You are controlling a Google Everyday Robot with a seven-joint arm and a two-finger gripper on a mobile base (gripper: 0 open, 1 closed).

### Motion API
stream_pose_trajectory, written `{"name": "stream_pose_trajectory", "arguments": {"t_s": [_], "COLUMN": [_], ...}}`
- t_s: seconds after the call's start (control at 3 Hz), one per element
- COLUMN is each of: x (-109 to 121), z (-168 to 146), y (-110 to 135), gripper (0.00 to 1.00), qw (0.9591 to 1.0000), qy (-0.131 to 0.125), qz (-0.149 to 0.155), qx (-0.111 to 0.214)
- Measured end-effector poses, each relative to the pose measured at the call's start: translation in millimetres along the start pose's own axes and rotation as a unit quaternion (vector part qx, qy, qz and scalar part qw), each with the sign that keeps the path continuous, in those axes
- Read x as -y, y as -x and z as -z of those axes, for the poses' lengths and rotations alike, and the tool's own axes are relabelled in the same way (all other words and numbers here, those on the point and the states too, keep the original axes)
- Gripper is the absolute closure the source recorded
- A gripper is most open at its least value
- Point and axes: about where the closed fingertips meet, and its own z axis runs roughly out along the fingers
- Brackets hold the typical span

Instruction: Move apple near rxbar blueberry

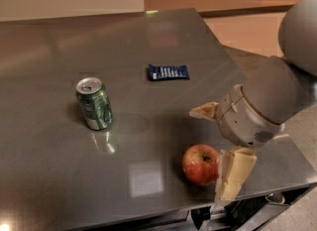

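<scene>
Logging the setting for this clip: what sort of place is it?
Probably an office break area or test counter: a smooth grey countertop carries a green soda can, a dark blue snack bar wrapper and a round red apple. The robot's pincer hangs open just beside the apple.

Dim warm overhead light — glare patches on the table (49, 51), pincer (208, 153) lit beside the apple (199, 164).
</scene>
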Motion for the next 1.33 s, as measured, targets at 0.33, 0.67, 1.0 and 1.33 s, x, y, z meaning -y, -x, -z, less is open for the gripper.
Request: {"name": "stream_pose_trajectory", "arguments": {"t_s": [0.33, 0.67, 1.0, 1.33], "x": [-4.8, -5.8, -4.4, -0.7], "z": [-7.4, -10.2, -9.1, -3.1], "y": [-3.0, -6.1, -8.6, -9.7], "gripper": [0.03, 0.21, 0.44, 0.68], "qw": [0.9999, 0.9997, 0.9994, 0.9992], "qy": [0.008, 0.008, 0.003, -0.003], "qz": [0.011, 0.019, 0.027, 0.03], "qx": [-0.007, -0.013, -0.02, -0.026]}}
